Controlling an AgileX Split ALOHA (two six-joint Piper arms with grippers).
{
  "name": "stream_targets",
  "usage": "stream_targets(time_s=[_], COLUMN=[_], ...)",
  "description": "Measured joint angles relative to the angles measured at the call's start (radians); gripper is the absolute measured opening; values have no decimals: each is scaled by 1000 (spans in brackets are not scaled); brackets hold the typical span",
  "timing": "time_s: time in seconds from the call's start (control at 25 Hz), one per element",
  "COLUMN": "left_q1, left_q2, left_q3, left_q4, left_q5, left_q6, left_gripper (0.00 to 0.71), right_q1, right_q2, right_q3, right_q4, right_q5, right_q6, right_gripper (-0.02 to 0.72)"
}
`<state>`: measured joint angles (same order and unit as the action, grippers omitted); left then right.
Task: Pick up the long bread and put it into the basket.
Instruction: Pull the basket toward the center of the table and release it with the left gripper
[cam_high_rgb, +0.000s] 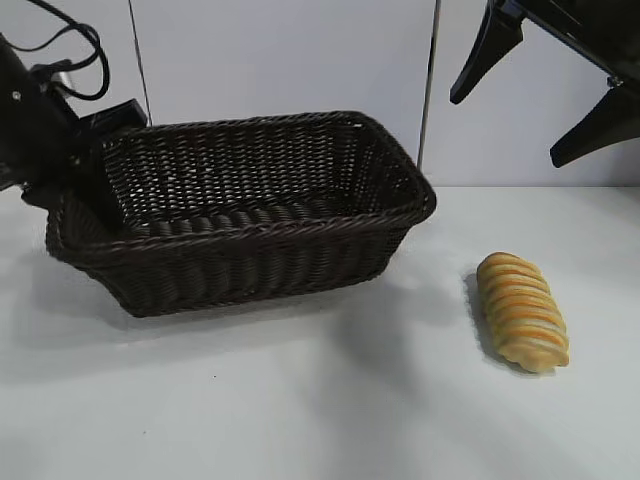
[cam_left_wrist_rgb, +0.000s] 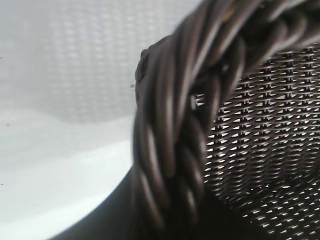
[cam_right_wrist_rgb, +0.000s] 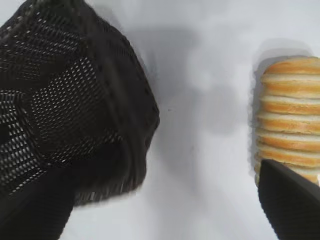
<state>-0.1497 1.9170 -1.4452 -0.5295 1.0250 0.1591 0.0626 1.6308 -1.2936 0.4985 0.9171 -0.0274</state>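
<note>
Left arm is sitting at the far left of the exterior view, its left gripper (cam_high_rgb: 85, 195) reaching down over the short left end of the basket (cam_high_rgb: 300, 235). Left wrist view is showing the braided rim filling the frame right in front of the camera, with the woven wall behind it; the jaws are closing narrowly on that rim, so the left claw is clamping the basket's edge. The basket is sitting tilted, left end slightly raised off the white table (cam_high_rgb: 300, 420), right end resting on it.

Long bread (cam_high_rgb: 522, 311) is lying on the table, well to the right of the basket, not touching it, nothing holding it.

Right gripper (cam_high_rgb: 545, 85) is hanging at upper right, above the bread and clear of it. Its two dark fingers (cam_right_wrist_rgb: 292, 205) are standing wide apart, gripping nothing; in the right wrist view one fingertip is overlapping the loaf's end
</note>
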Motion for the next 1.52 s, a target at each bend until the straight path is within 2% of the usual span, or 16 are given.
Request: stream_targets(time_s=[0.12,0.4,0.64,1.04,1.08,1.16,1.2,1.32,1.4,1.52], left_q1=[-13,-88,-88,-88,-88,-87,-87,-87,-87,-87], left_q2=[1,63,164,177,177,177,177,177,177,160], left_q3=[0,-1,-1,-1,-1,-2,-4,-17,-40,-88], left_q4=[10,-2,30,36,32,21,17,17,35,108], left_q5=[-19,-63,-78,-108,-106,-102,-97,-76,-46,10], left_q6=[12,34,34,31,30,29,25,-13,-44,-98], left_gripper=[99,99,99,113,135,243,307,557,637,678], right_q1=[0,0,0,0,0,0,0,0,0,0], right_q2=[0,0,0,0,0,0,0,0,0,0], right_q3=[0,0,0,0,0,0,0,0,0,0], right_q4=[0,-1,-1,-1,-1,-1,-1,-1,-1,-1], right_q5=[2,2,2,2,2,2,2,2,2,2], right_q6=[0,0,0,0,0,0,0,0,0,0], right_gripper=[694,694,694,694,694,694,694,694,694,694])
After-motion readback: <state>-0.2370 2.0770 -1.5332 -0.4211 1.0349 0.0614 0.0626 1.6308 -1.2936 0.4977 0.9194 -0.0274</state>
